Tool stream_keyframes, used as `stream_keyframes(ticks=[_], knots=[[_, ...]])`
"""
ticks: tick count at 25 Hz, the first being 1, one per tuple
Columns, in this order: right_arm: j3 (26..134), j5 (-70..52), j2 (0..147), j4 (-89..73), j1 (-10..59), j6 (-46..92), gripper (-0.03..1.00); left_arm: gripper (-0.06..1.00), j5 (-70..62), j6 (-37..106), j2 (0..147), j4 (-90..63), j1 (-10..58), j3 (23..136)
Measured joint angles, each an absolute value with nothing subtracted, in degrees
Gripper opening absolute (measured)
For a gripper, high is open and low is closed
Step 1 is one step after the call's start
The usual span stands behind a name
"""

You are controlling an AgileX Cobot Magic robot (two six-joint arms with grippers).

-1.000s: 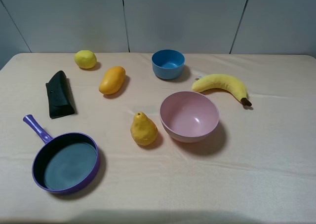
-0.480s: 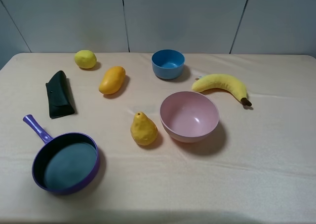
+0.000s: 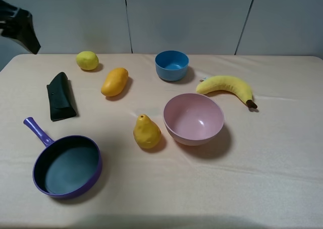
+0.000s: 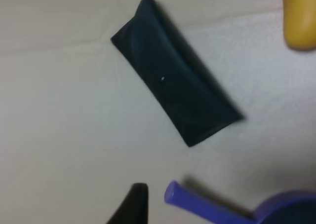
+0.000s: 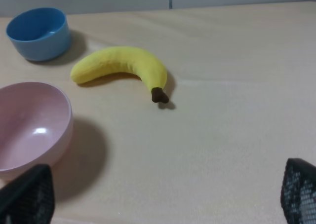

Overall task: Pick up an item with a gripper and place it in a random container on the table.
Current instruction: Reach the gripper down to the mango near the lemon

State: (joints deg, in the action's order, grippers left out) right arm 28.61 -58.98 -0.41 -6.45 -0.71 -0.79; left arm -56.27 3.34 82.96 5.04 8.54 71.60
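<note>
Smooth oblong orange-yellow mango (image 3: pixel 114 81) lies on the beige-cloth table (image 3: pixel 262 178), about 10 o'clock from table centre. Its long axis runs 1 to 7 o'clock and no claw is touching it.

Around the mango:
- Small round yellow lemon (image 3: pixel 87 60) at 10 o'clock, near but apart.
- Small blue round bowl (image 3: pixel 171 65) between 2 and 3 o'clock.
- Flat black oblong case (image 3: pixel 61 96) at roughly 9 o'clock, apart.
- Bumpy yellow pear (image 3: pixel 146 132) at 5 o'clock, upright.
- Wide pale pink round bowl (image 3: pixel 193 119) at 4 o'clock, well apart from the mango.

Around the pink bowl:
- The pear sits just beside it on its 9 o'clock side; can't tell if they touch.
- Curved yellow banana with brown stem (image 3: pixel 226 86) between 1 and 2 o'clock.
- Purple frying pan with dark inside (image 3: pixel 65 164) at 8 o'clock, handle pointing to 10 o'clock.

A black part of the left arm (image 3: pixel 17 24) shows in the high view over the table's 10 o'clock corner, well apart from the mango.

Left claw (image 4: pixel 133 209): the wrist view shows only one black fingertip, over bare cloth near the end of the pan handle. Can't tell whether it is spread or closed. The case fills the middle of that view and an edge of the mango sits at the border.

Right claw (image 5: pixel 163 199): two black mesh-textured fingertips (image 5: pixel 27 197) stand wide apart with nothing between them, over cloth. The banana, blue bowl and pink bowl lie ahead of it.
</note>
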Motion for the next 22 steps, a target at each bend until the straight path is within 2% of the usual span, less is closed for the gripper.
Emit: stream_keyframes(ticks=[9, 22], knots=[[28.6, -59.0, -0.4, -6.4, -0.7, -0.8, 0.69, 0.98, -54.5, 1.1, 99.9, 5.2, 15.8, 81.8], [28.6, -59.0, -0.4, -6.5, -0.7, -0.8, 0.69, 0.98, -53.6, -2.1, 119.6, 5.2, 21.5, 97.3]])
